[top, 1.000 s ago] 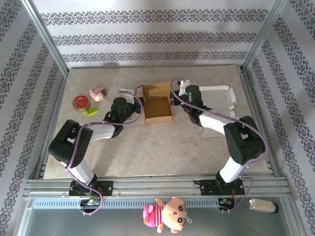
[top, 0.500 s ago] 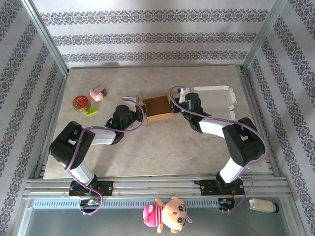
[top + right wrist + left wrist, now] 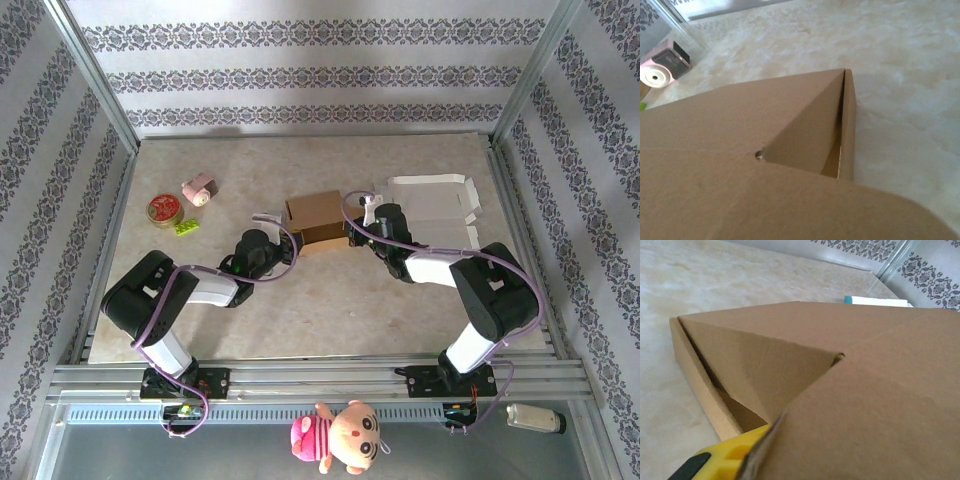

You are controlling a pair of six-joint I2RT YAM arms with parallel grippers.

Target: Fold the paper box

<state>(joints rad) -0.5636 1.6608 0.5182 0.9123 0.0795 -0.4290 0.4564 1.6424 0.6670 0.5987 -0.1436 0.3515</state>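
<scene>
Brown cardboard is making up the paper box (image 3: 315,213), which is sitting near the middle of the counter (image 3: 330,310), between the two arms. The left gripper (image 3: 281,233) is touching its left end and the right gripper (image 3: 352,228) is touching its right end.

To my judgement, the step in hand is the closing of the lid. The big top panel is leaning over the tray, but it is not yet lying flat. In the left wrist view a dark gap is showing along the side wall, and a triangular side flap is pointing inward under the panel. The right wrist view is showing the same kind of flap and gap at the other end. A yellow fingertip (image 3: 725,462) is peeking out under the cardboard edge in the left wrist view.

I cannot tell whether either gripper is pinching the board or only pushing it, because the cardboard is hiding the jaws.

The next move is probably asking both arms to press the panel down together and to guide the side flaps inside the walls, so that nothing is bending outward.
</scene>
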